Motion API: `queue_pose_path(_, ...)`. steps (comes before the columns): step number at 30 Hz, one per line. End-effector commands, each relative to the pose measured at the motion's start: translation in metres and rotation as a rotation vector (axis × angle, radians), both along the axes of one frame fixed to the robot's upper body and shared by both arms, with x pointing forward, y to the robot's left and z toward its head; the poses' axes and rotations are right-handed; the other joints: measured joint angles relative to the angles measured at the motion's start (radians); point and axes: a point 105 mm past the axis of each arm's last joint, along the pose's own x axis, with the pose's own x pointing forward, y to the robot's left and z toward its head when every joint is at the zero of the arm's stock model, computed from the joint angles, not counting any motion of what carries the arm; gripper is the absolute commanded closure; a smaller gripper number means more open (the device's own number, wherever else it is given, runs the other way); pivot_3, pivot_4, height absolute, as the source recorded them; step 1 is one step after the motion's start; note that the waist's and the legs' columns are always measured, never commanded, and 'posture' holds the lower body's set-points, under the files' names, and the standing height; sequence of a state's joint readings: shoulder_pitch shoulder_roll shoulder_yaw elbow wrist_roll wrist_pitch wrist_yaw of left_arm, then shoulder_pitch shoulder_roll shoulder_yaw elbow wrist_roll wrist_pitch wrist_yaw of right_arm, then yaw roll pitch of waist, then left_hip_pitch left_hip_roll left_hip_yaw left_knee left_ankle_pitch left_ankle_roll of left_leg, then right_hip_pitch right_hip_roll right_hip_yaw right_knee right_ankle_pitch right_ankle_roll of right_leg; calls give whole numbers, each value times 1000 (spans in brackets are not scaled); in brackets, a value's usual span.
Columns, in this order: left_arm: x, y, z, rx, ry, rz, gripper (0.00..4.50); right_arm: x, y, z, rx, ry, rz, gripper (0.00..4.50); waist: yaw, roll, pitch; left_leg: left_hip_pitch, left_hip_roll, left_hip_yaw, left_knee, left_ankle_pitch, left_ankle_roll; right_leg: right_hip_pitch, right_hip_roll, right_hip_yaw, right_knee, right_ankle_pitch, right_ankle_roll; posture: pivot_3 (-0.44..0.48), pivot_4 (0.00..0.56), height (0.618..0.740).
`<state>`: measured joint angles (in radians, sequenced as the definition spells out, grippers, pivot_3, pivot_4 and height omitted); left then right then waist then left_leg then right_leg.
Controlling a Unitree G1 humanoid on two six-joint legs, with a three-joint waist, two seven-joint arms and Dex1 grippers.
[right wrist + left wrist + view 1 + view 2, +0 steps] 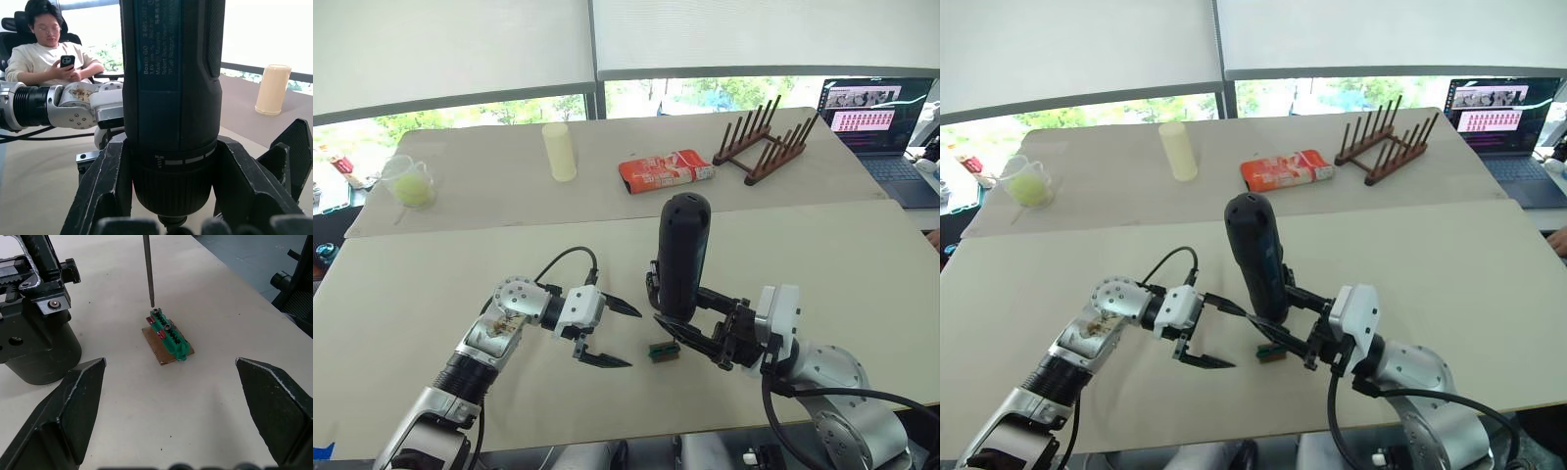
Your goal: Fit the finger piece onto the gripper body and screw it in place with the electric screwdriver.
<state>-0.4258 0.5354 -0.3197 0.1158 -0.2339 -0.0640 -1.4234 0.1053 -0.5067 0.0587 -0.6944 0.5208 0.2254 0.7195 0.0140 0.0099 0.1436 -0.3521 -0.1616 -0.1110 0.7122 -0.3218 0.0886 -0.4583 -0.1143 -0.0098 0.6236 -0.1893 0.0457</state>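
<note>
Beige desk (431,284) lies under my arms. My right gripper (700,331) has its jaws clamped around the electric screwdriver (682,255), held upright, bit resting on a screw of the small green block (168,335). My left gripper (612,333) hangs beside it, jaws spread. To the right of the screwdriver stands the gripper body (34,333).

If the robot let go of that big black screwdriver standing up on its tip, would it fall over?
Probably yes. The screwdriver is tall and thick, balanced upright on a thin metal bit resting on the small green block. The right gripper is what seems to keep it standing. It also looks fairly heavy for its size.
</note>
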Motion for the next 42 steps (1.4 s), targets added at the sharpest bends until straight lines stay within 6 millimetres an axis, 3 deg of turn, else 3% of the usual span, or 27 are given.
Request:
queue_pose_path(1,1,-3,7,-15,-38,-16,0,-5,-2,12,18,-66,10,2599,0,0,0,0,0,0,0,0,0,0,0,0,0,0,0,0,150,740)
queue_pose_path(42,3,-2,8,-13,-42,-17,0,-2,-3,8,9,-56,-5,2599,0,0,0,0,0,0,0,0,0,0,0,0,0,0,0,0,150,740)
